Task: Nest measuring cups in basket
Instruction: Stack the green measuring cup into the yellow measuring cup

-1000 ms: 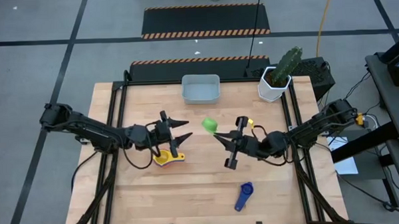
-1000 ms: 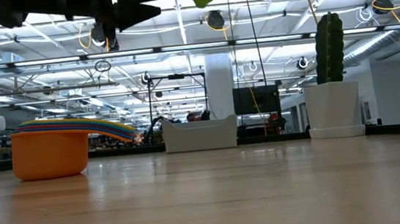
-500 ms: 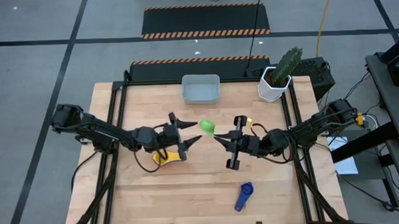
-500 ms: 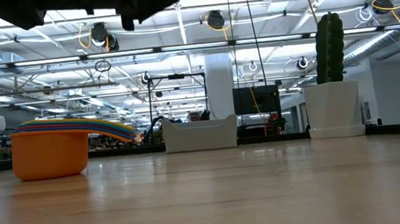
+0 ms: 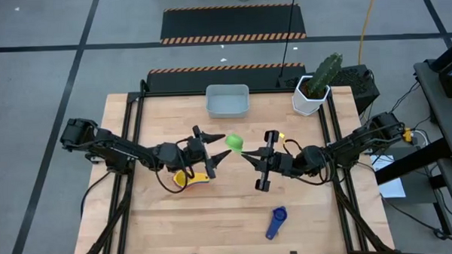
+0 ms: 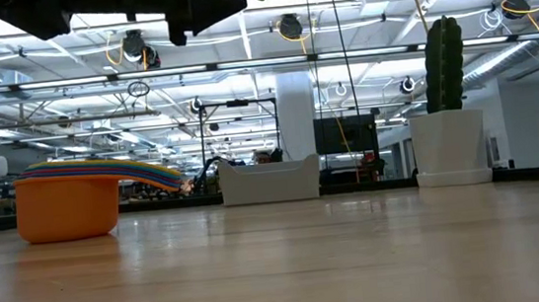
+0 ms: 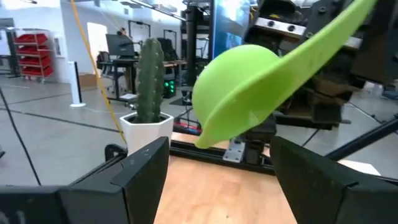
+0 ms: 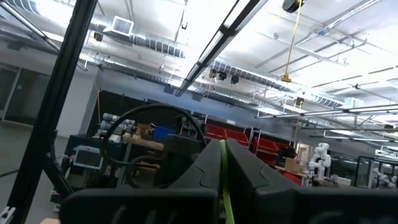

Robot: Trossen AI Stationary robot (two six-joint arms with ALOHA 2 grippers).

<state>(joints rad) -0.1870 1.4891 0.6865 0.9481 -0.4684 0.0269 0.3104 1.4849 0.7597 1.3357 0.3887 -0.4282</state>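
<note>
The small shallow light grey-blue plastic basket (image 5: 227, 101) sits near the far edge of the wooden tabletop (image 5: 229, 210), and nothing shows inside it. A white faceted pot holding a green cactus (image 5: 316, 86) stands well to its right at the far corner.

The right gripper (image 5: 249, 153), raised over the middle of the tabletop, has its fingers clenched on the thin handle of the green plastic measuring cup (image 5: 235, 142), which hangs in the air. The left gripper (image 5: 218, 147) faces it, fingers spread wide with the green bowl just ahead of the tips; whether they touch it cannot be told.

A nested stack of measuring cups, orange outermost (image 6: 68, 204), rests on the tabletop under the left arm. A dark blue measuring cup (image 5: 276, 222) lies alone near the front edge.

No writing is readable.
</note>
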